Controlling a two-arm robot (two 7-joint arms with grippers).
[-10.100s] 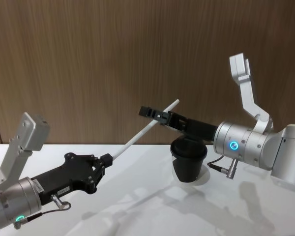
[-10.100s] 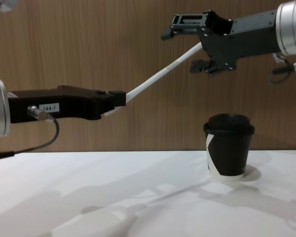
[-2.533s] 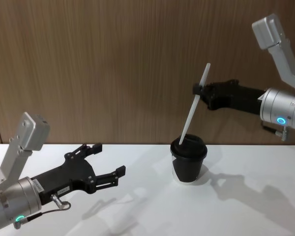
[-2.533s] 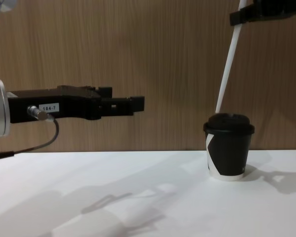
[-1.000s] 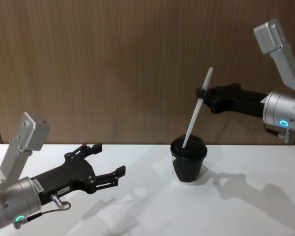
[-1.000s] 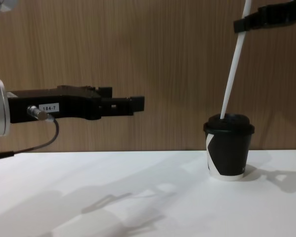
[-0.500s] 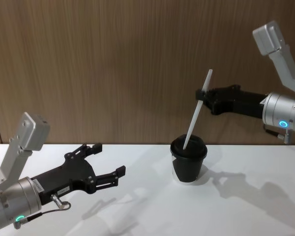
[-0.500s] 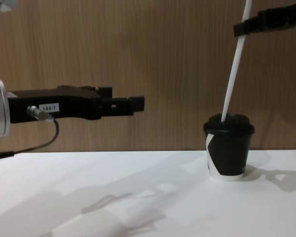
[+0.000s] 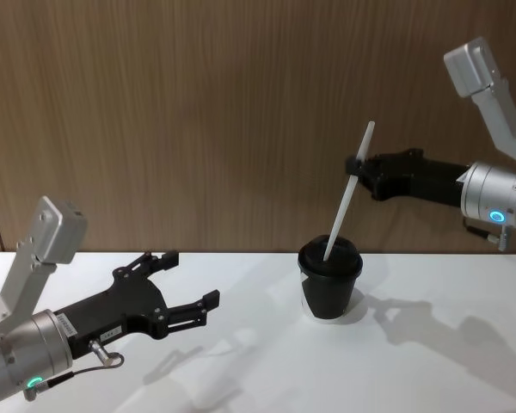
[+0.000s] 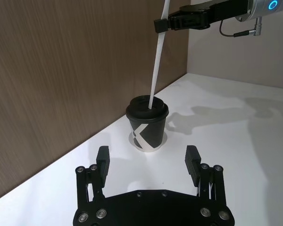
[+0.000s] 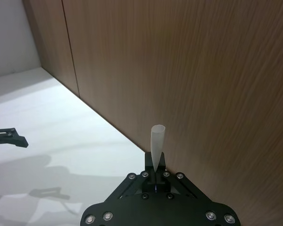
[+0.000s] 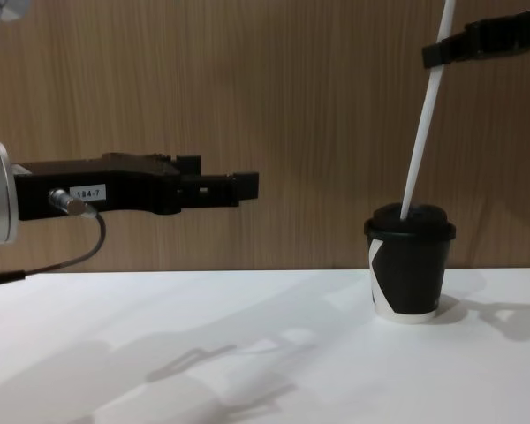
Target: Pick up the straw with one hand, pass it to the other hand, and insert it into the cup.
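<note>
One white table before a wood wall; right gripper jaws pinch straw, left gripper jaws spread.

One black paper cup stands on one white desk, topped by one domed black lid. One white straw rises tilted from that lid. Two end effectors are present (one per arm): the left end effector, with two fingers spread apart, hangs over the desk well apart from the cup, and the right end effector, with two fingers pinched on the straw's upper part.
</note>
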